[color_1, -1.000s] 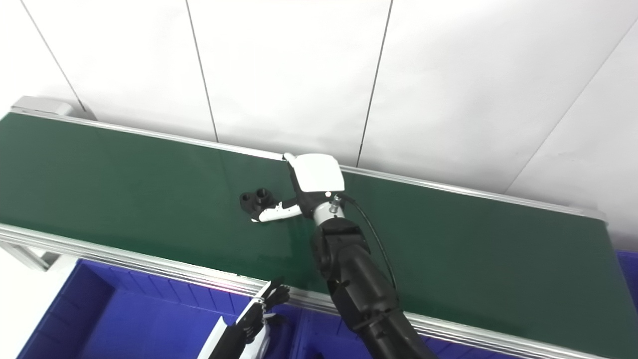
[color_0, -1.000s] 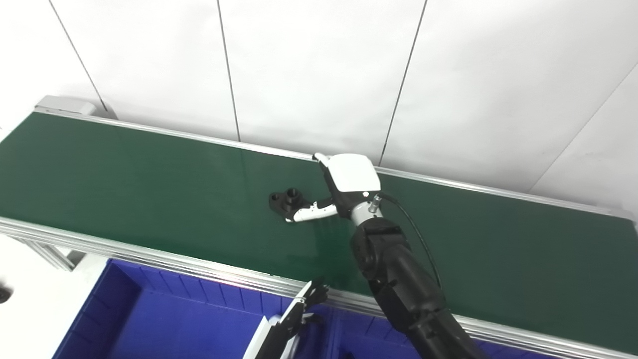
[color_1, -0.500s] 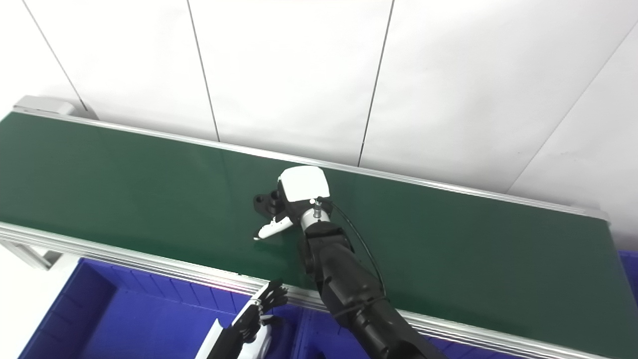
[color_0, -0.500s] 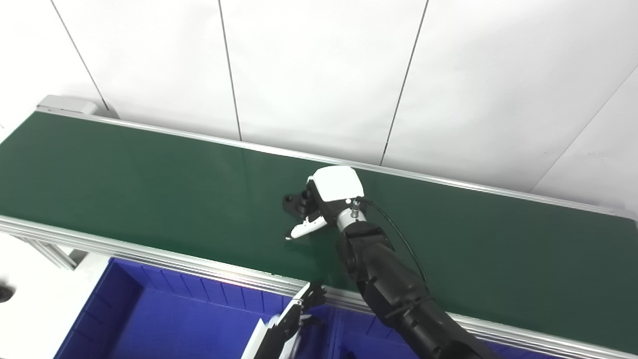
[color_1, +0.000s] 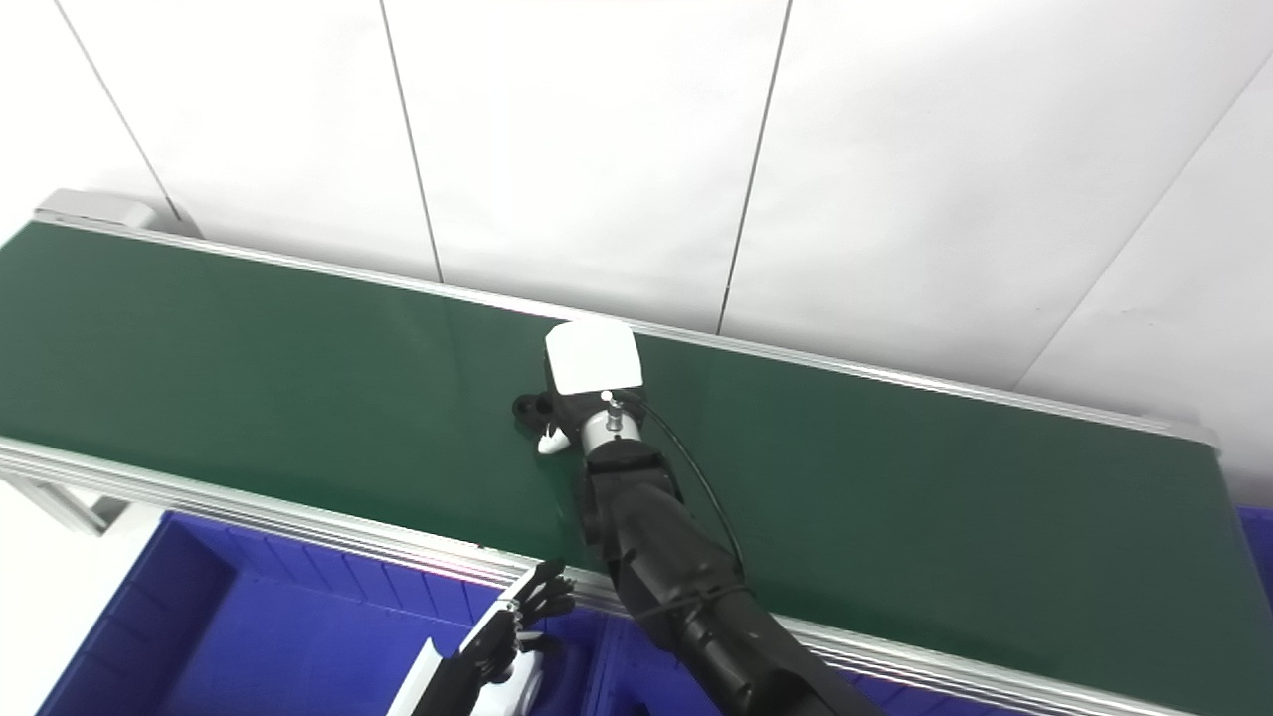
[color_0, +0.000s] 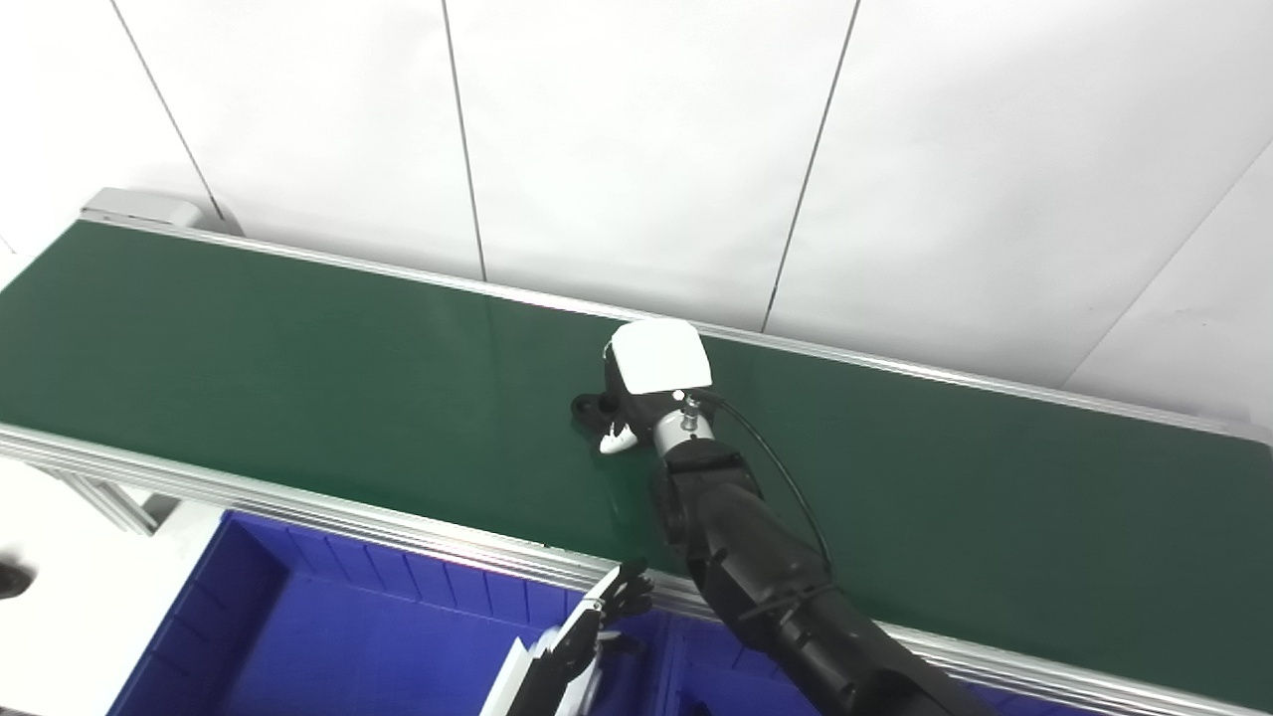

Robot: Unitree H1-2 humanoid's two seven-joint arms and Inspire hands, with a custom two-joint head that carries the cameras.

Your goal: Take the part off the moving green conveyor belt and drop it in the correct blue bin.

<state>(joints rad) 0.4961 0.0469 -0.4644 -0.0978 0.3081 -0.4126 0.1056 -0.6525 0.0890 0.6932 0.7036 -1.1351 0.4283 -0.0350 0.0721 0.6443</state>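
2 hands show. Out over the green belt point(color_0: 249, 338), the right hand point(color_0: 651, 373) covers a black part point(color_0: 593, 407), its white back plate facing up. Only the part's left end peeks out beside the hand, resting on the belt. A white thumb tip curls in just under the part; whether the fingers have closed on it cannot be told. At the bottom edge, the left hand point(color_0: 609, 605) hangs over the blue bin point(color_0: 298, 617), fingers loosely spread, holding nothing.
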